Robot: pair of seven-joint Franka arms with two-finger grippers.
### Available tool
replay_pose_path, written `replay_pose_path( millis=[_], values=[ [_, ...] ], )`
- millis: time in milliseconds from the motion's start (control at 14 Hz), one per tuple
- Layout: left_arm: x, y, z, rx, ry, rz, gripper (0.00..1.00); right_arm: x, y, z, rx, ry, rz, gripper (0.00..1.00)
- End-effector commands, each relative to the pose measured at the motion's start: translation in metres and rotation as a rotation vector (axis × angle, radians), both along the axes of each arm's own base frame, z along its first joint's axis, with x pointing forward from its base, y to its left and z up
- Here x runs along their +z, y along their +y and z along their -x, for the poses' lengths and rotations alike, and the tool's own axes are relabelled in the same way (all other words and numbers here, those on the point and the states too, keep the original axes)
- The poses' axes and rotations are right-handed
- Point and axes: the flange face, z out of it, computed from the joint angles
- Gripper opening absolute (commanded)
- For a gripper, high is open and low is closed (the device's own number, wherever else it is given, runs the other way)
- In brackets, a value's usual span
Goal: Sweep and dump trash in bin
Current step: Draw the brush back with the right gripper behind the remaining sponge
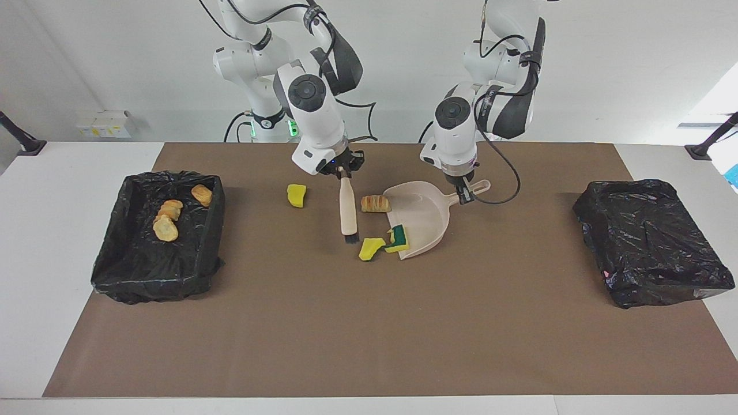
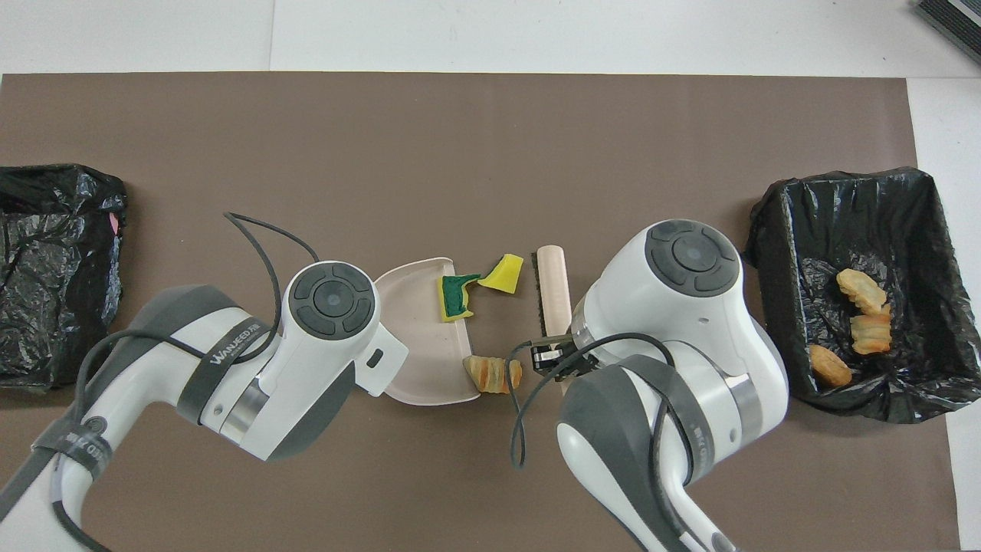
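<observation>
My right gripper (image 1: 344,171) is shut on the handle of the beige brush (image 1: 347,207), whose bristles hang down beside a yellow sponge chunk (image 1: 371,248). My left gripper (image 1: 466,195) is shut on the handle of the beige dustpan (image 1: 424,216), which rests on the mat. A green-backed sponge (image 1: 397,238) lies on the pan's lip. A bread-like lump (image 1: 375,203) sits at the pan's mouth, nearer to the robots. Another yellow sponge (image 1: 296,195) lies beside the brush toward the right arm's end. In the overhead view I see the brush (image 2: 553,287), dustpan (image 2: 418,337), green-backed sponge (image 2: 456,297), yellow chunk (image 2: 502,274) and lump (image 2: 492,374).
A black-lined bin (image 1: 216,230) at the right arm's end holds bread-like lumps (image 1: 165,229); it also shows in the overhead view (image 2: 774,253). A second black-bagged bin (image 1: 651,242) stands at the left arm's end. A brown mat (image 1: 369,334) covers the table.
</observation>
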Motion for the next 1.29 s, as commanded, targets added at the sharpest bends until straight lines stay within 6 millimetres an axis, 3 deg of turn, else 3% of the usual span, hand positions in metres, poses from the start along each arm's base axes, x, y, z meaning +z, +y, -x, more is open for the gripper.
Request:
replay_pose_path(
  millis=[0,215,430,788,860,1075,1218],
  values=[
    [0.0,0.004,0.01,0.001,-0.016,-0.002,0.0,-0.014,-0.039,0.029,-0.135,0.017,0.116,0.0],
    [-0.001,0.004,0.012,0.0,-0.012,-0.004,0.0,-0.022,-0.07,0.046,-0.282,0.086,0.205,0.0],
    [-0.007,0.006,0.027,-0.009,-0.021,0.006,0.0,-0.011,-0.085,0.076,-0.343,0.094,0.299,0.0],
    [-0.014,0.004,0.031,-0.002,-0.064,0.041,0.0,-0.052,-0.133,0.16,-0.349,0.068,0.296,0.0],
    [-0.024,-0.001,0.034,-0.006,-0.056,0.034,0.0,-0.058,-0.138,0.17,-0.356,0.074,0.252,0.0],
    [-0.032,-0.003,0.039,0.029,-0.063,0.032,0.0,-0.072,-0.129,0.171,-0.346,0.064,0.224,0.0],
    [-0.032,-0.003,0.038,0.03,-0.065,0.032,0.0,-0.077,-0.118,0.16,-0.323,0.054,0.189,0.0]
  ],
)
